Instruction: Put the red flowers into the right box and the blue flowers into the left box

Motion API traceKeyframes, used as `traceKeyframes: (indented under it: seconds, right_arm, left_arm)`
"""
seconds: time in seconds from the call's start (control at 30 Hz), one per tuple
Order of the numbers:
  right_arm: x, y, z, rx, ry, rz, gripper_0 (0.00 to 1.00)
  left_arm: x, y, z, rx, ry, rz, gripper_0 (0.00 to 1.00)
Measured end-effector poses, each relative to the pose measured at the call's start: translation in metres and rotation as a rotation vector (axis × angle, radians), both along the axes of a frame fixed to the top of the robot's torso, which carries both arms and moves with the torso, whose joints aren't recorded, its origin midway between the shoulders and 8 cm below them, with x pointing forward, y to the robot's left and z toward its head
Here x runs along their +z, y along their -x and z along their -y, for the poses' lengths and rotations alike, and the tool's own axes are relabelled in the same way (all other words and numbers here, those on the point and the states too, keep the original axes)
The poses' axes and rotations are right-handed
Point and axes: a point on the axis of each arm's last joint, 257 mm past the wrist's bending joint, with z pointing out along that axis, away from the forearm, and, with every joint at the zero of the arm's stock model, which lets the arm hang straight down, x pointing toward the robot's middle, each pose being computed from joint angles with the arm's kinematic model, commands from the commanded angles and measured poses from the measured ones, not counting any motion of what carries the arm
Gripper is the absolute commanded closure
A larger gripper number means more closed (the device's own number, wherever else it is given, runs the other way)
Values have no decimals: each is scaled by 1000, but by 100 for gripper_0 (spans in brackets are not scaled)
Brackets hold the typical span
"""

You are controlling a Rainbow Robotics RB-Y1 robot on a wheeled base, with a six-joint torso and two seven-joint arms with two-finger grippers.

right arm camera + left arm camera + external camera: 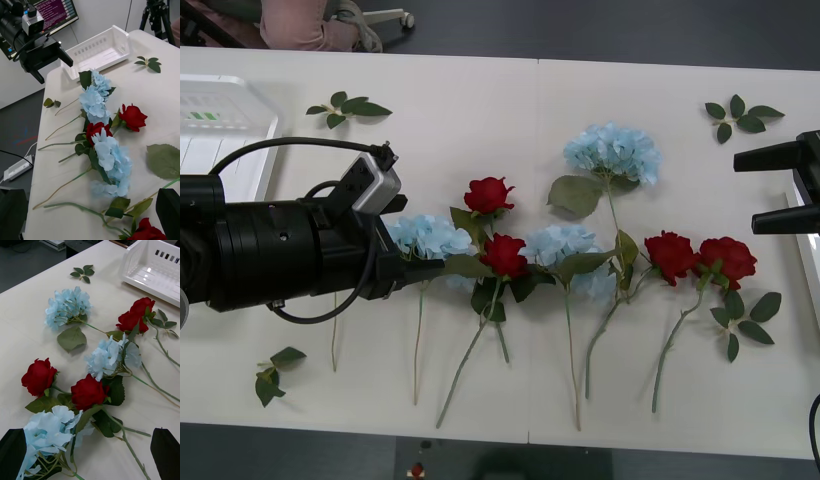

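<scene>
1. The table (480, 110) is white, and all the flowers lie flat in a row across its middle.
2. The left box (220, 130) sits at the table's left end. The right box (810, 260) is at the right edge.
3. The left gripper (415, 265) hangs over the leftmost blue flower, fingers spread wide, holding nothing.
4. The right gripper (780, 190) waits by the right box, fingers wide apart.
5. The blue flowers (612, 152) look fluffy, soft and light. I think it is best to pinch the thin stem just under the head.
6. The red flowers (488, 195) are small and light. Their stems look bendy.
</scene>
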Motion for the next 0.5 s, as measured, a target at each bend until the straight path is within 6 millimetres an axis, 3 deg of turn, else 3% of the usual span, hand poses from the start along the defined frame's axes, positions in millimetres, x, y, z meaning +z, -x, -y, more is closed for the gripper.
traceKeyframes:
  seconds: [0.07,0.5]
  right_arm:
    - [0,0,0,0,0,0,0]
    - [0,0,0,0,0,0,0]
  left_arm:
    - [0,0,0,0,0,0,0]
    - [0,0,0,0,0,0,0]
